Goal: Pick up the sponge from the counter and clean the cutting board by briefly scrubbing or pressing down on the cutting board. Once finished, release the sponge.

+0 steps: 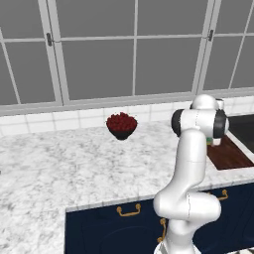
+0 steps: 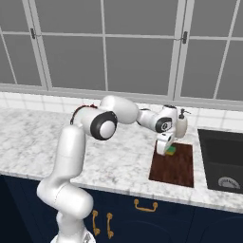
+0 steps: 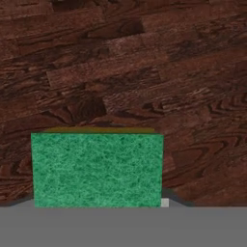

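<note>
The green-topped sponge (image 3: 96, 169) rests on the dark reddish-brown cutting board (image 3: 125, 72), with a thin yellow edge showing along its far side. My gripper (image 2: 166, 149) points down over the board's back left corner and is shut on the sponge (image 2: 170, 151), which touches the cutting board (image 2: 174, 167). In the hand view only slivers of the fingertips show at the sponge's lower corners. From the left base view my own arm hides the hand; a bit of green sponge (image 1: 212, 141) peeks out beside the cutting board (image 1: 230, 155). The marbled counter (image 2: 118, 156) carries it all.
A black sink basin (image 2: 222, 159) lies just right of the board. A white soap dispenser (image 2: 181, 124) stands behind the board by the wall. A dark bowl of red fruit (image 1: 121, 126) sits at the back of the counter, left of my arm.
</note>
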Tool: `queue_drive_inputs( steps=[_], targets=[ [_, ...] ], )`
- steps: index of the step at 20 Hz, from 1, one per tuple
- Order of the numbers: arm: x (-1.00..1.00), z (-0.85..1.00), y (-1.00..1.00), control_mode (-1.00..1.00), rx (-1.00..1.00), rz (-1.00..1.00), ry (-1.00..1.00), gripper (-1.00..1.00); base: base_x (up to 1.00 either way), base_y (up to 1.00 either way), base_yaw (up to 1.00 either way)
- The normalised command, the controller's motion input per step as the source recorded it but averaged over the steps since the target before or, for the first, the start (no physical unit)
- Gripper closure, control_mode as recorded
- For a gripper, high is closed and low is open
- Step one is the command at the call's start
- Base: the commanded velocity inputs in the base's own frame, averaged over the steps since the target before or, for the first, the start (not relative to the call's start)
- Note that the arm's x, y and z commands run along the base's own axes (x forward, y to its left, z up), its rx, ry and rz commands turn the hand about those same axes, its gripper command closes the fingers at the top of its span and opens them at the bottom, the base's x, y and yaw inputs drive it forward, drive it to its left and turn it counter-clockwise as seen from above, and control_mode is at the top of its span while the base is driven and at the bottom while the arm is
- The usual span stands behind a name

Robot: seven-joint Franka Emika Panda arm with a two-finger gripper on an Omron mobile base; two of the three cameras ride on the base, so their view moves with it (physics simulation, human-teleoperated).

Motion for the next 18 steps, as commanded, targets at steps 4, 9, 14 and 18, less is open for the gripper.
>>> queue_drive_inputs(
  steps=[4,9,14,18],
  targets=[
    [-1.0,-0.6,-0.24,-1.0,-0.02,0.0,-0.11,1.0,0.0,0.0,0.0],
    [-1.0,-0.47,-0.11,-1.0,0.11,0.0,-0.19,1.0,0.0,0.0,0.0],
    [-0.56,-0.29,0.08,-1.0,0.53,0.03,-0.41,1.0,0.0,0.0,0.0],
    [0.0,0.0,0.57,-1.0,0.23,0.08,0.0,1.0,0.0,0.0,0.0]
  ],
)
